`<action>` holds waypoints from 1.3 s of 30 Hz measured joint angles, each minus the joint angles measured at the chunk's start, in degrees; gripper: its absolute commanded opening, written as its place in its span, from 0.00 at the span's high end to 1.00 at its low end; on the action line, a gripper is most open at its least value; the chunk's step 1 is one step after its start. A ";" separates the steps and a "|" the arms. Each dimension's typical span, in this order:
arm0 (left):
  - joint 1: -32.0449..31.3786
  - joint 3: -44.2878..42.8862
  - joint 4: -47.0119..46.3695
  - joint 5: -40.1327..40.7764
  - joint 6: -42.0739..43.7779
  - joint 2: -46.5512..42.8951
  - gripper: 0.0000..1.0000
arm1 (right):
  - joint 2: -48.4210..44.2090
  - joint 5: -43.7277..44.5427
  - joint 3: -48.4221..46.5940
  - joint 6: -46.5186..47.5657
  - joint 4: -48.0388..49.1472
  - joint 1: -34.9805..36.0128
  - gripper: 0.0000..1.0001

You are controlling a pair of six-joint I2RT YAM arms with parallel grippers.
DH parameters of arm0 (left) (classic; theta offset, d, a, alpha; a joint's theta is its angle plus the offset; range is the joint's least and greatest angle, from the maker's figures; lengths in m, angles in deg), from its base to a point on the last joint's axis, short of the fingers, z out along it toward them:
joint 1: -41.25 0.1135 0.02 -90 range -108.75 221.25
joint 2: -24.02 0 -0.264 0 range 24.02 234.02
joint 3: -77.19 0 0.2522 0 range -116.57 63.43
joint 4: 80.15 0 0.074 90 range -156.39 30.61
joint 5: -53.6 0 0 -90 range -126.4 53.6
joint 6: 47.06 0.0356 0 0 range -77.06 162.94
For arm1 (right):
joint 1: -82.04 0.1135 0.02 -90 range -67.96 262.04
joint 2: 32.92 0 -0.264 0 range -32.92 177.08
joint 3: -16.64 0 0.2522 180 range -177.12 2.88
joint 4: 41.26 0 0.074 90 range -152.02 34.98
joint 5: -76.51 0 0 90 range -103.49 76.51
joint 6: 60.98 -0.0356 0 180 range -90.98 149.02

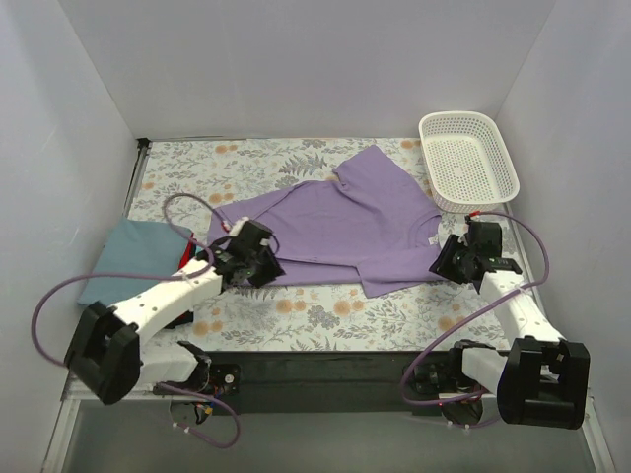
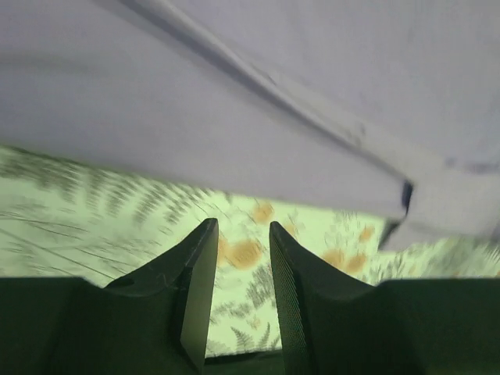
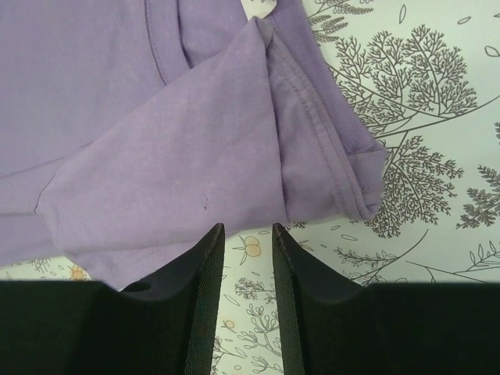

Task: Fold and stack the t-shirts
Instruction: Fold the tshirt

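Note:
A lilac-purple t-shirt (image 1: pixel 340 222) lies spread across the middle of the floral table cover. My left gripper (image 1: pixel 258 258) is open and empty at the shirt's near left edge; in the left wrist view its fingers (image 2: pixel 242 234) hover just short of the shirt's hem (image 2: pixel 234 117). My right gripper (image 1: pixel 449 258) is open and empty at the shirt's right sleeve; the sleeve (image 3: pixel 195 156) lies just ahead of its tips (image 3: pixel 246 234). A folded blue-grey shirt (image 1: pixel 128 258) lies at the left on a stack, with a red edge (image 1: pixel 187 254) showing under it. The black shirt is hidden.
A white plastic mesh basket (image 1: pixel 467 160) stands at the back right corner. White walls close in the table on three sides. A purple cable (image 1: pixel 177 202) loops over the table near the left arm.

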 measured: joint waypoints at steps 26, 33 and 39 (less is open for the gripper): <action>-33.16 -35.82 -5.53 3.56 -2.95 47.28 0.64 | 1.49 2.89 -11.06 -0.66 -1.77 0.15 0.61; -33.35 -38.42 -5.31 4.48 -4.00 49.44 1.00 | 0.90 2.29 -11.06 -0.61 -2.12 0.15 0.61; -32.89 -37.94 -4.94 3.21 -3.67 48.74 1.00 | 0.44 2.10 -10.60 0.37 -2.08 0.15 0.61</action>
